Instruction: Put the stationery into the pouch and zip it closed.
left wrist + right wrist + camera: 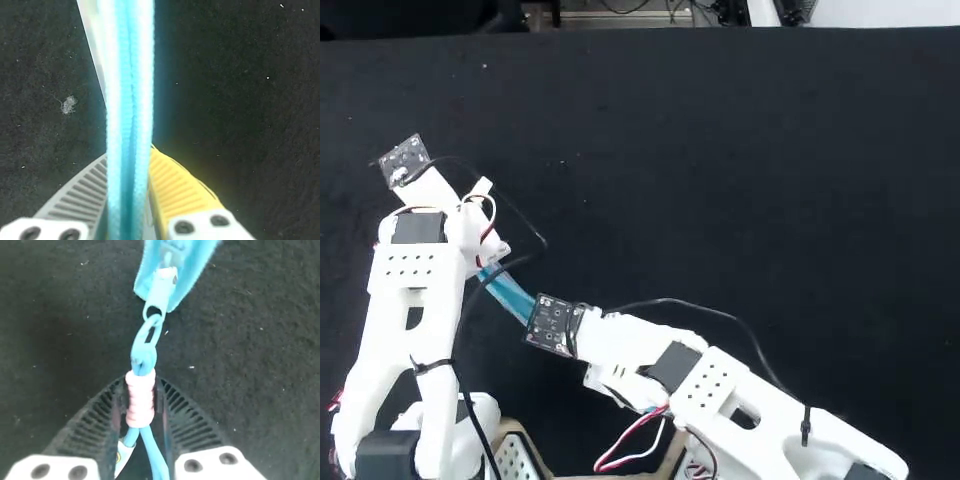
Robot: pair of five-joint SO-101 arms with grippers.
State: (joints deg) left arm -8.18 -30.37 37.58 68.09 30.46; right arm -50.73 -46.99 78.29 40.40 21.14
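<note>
**A:** Where is the pouch (pixel 510 293)?

**B:** It's stretched between the 2 arms, over the front-left part of the black bench (pixel 740 150). From above it shows as a narrow blue strip running slantwise from one gripper to the other.

**A:** How do the left gripper's fingers stand?

**B:** The left gripper (pixel 129 156) is clamped on the pouch, which it holds edge-on. 1 grey finger (pixel 85 192) and 1 yellow finger (pixel 175 187) press on either side of the blue fabric, and the pouch runs straight out from between them.

**A:** And the right one?

**B:** The right gripper (pixel 140 386) is pinched narrow on the pull cord (pixel 142 357). A pink wrap (pixel 140 400) on the cord sits squeezed between the 2 dark ribbed fingers (pixel 90 425). From there the cord leads to the slider (pixel 161 287) at the pouch's end.

**A:** Is the zip fully shut?

**B:** I cannot tell.

**A:** Anything else on the bench?

**B:** A small tuft of lint (pixel 67 104), lying beside the pouch in the left wrist view.
</note>
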